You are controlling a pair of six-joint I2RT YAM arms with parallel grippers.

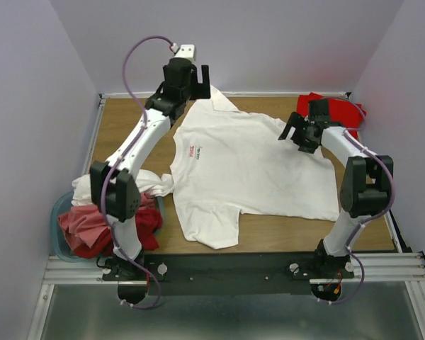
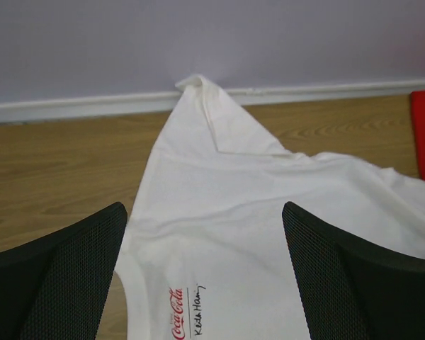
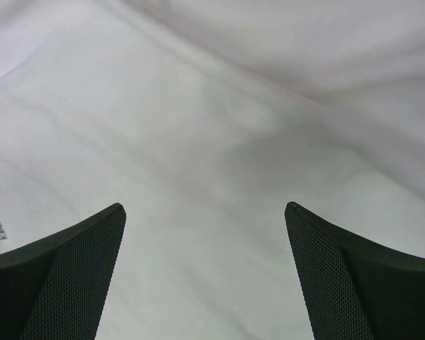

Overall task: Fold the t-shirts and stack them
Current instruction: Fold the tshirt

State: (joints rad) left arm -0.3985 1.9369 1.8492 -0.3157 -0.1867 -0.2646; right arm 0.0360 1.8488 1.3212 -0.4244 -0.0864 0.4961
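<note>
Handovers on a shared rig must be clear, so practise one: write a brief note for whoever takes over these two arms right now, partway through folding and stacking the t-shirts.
Left gripper: jaws open, empty, above the far sleeve of the white t-shirt.
Right gripper: jaws open, empty, over its right side.
White t-shirt: spread flat mid-table, unfolded.
Red t-shirt: far right corner.
Crumpled pile of white and red shirts: in the tub, near left.
Left to do: fold, stack, then the pile.
</note>
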